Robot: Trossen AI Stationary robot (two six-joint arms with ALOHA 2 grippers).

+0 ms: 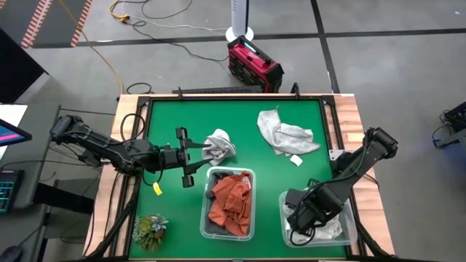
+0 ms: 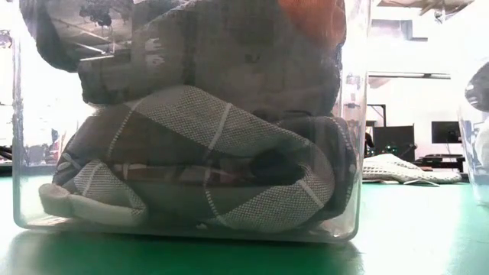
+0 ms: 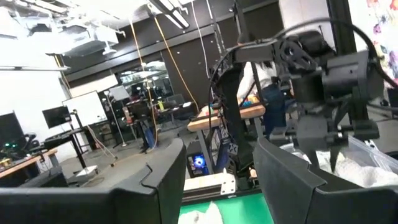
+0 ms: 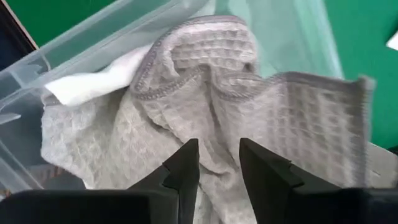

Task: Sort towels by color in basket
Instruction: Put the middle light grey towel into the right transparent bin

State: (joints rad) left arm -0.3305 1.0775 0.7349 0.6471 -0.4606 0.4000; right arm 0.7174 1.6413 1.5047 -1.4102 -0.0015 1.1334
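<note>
Your right claw is down in the clear bin at the tabletop's near right corner, fingers slightly parted just above a light grey towel, gripping nothing as far as this angle shows. The left claw is held high over mid-tabletop, partly open above a crumpled grey towel. A rust-orange towel lies on dark and checked ones in the middle bin; another light grey towel lies loose toward the far edge. Watch out: lift the right claw carelessly and a fold may snag a finger, dragging that sorted towel out over the bin wall.
</note>
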